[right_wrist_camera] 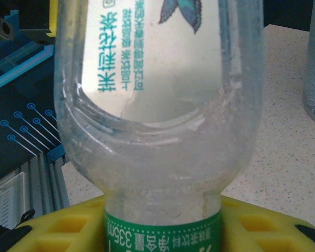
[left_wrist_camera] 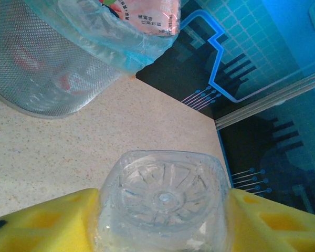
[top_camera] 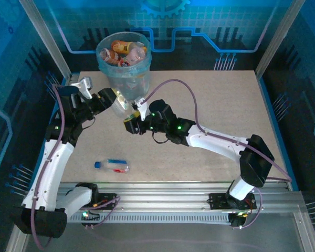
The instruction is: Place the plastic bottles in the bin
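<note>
The clear bottle (top_camera: 121, 107) hangs in the air between the two arms, just in front of the bin (top_camera: 128, 80) and above the bench (top_camera: 215, 105). The right jaws hold it by the neck, clamped narrow on the green label band (right_wrist_camera: 163, 231). The left jaws stand at a middling width, with their yellow pads (left_wrist_camera: 42, 220) against both sides of the bottle's ribbed base. I cannot tell how firmly they press.

This looks like a handover to the left arm, which is nearer the bin. To do it well, the left jaws should grip squarely across the base and squeeze enough to dent the thin plastic a little. A round, slick base can pop out of a light pinch. The right jaws should let go only once that grip is firm, then draw straight back along the neck so the bottle is not twisted loose.

The bin already has bottles (top_camera: 127, 50) heaped up to its rim. The carry should therefore go well above the blue liner and release over the middle, or the bottle may roll off the pile. Another bottle (top_camera: 111, 166) lies on the bench near the arm bases, waiting its turn.
</note>
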Motion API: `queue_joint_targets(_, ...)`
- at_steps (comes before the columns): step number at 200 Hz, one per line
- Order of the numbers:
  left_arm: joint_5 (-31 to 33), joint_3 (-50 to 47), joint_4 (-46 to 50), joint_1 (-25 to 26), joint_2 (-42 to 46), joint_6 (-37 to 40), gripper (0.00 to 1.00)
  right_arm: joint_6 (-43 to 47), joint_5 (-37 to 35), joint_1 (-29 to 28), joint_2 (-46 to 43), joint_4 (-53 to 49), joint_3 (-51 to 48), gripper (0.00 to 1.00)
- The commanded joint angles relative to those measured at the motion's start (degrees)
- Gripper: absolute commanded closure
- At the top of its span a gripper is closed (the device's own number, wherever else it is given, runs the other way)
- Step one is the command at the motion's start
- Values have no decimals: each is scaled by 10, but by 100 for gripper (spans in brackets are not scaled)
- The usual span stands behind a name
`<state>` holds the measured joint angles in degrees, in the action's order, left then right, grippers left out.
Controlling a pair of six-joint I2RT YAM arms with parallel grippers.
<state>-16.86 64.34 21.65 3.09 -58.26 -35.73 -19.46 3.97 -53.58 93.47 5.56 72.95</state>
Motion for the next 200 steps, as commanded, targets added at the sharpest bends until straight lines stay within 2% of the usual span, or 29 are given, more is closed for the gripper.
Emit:
queue_joint_targets(1, -21, 6, -16, -6, -9, -6, 27, 26, -11, -3, -23, 17, 9, 54)
queue_joint_targets(21, -42, 15, -17, -7, -20, -6, 27, 33, -3, -3, -19, 15, 19, 55)
queue_joint_targets(54, -47, 23, -13, -6, -30, 4, 42, 42, 0, -3, -14, 6, 33, 54)
queue_joint_targets(66, -40, 26, -14, -6, -29, 7, 48, 47, -5, -2, -15, -2, 37, 51)
queue_joint_targets(76, -31, 32, -13, -6, -29, 9, 50, 48, -18, -2, -16, -10, 41, 45)
queue_joint_targets(87, -8, 45, -10, -7, -30, 13, 50, 47, -39, -1, -16, -27, 52, 36)
queue_joint_targets(105, 50, 88, 0, -7, -38, 38, 50, 41, -72, 4, -19, -68, 80, 15)
queue_joint_targets(114, 91, 119, 7, -7, -49, 62, 50, 33, -90, 8, -22, -88, 93, 9)
queue_joint_targets(130, 168, 191, 8, -9, -84, 105, 51, 23, -108, 18, -35, -108, 104, 7)
queue_joint_targets(156, 250, 289, -39, -12, -171, 152, 51, 21, -116, 37, -52, -130, 115, 6)
queue_joint_targets(182, 292, 399, -79, -13, -285, 192, 53, 30, -104, 59, -54, -168, 145, 6)
queue_joint_targets(200, 296, 486, -90, -13, -367, 218, 53, 41, -99, 73, -52, -184, 161, 6)
